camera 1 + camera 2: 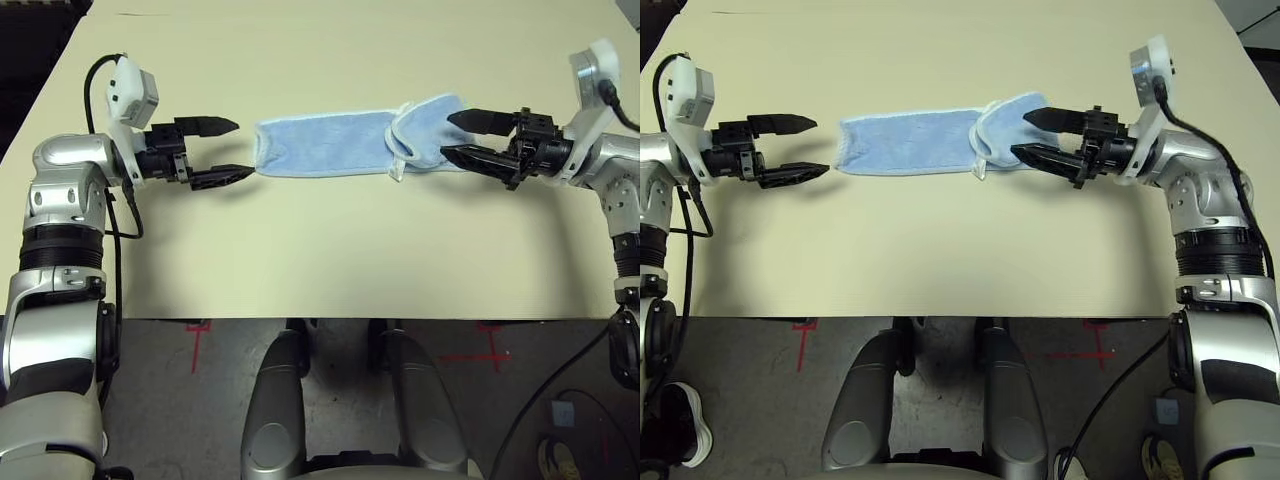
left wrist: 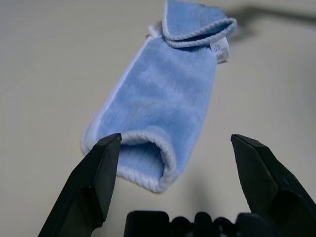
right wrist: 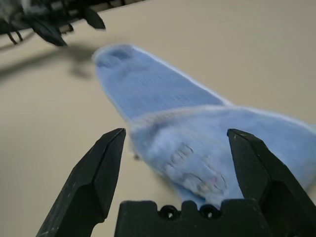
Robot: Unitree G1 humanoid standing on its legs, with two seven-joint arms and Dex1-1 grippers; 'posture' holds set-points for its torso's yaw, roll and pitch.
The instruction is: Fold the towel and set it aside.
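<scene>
On the pale yellow table (image 1: 330,250) lies the towel (image 1: 325,148). It is light blue and fluffy, with a white edge. It is folded into a long, thin strip that runs from side to side, in the middle of the table and a bit toward the far side. The end on the robot's right is bunched up and folded over, so that end looks thicker. A small white tag (image 2: 220,51) sticks out near that bunched end.

The left gripper (image 1: 232,150) is just beside the left end of the towel. Its two black fingers (image 1: 208,126) are spread wide apart, one nearer and one farther. They hold nothing, and they do not touch the towel.

The right gripper (image 1: 455,136) is at the other end. Its fingers (image 1: 1048,119) are spread wide too. They reach over the bunched end of the towel, with some blue cloth showing between them. They are not pinching it.

Both grippers point toward each other, with the towel between them.
</scene>
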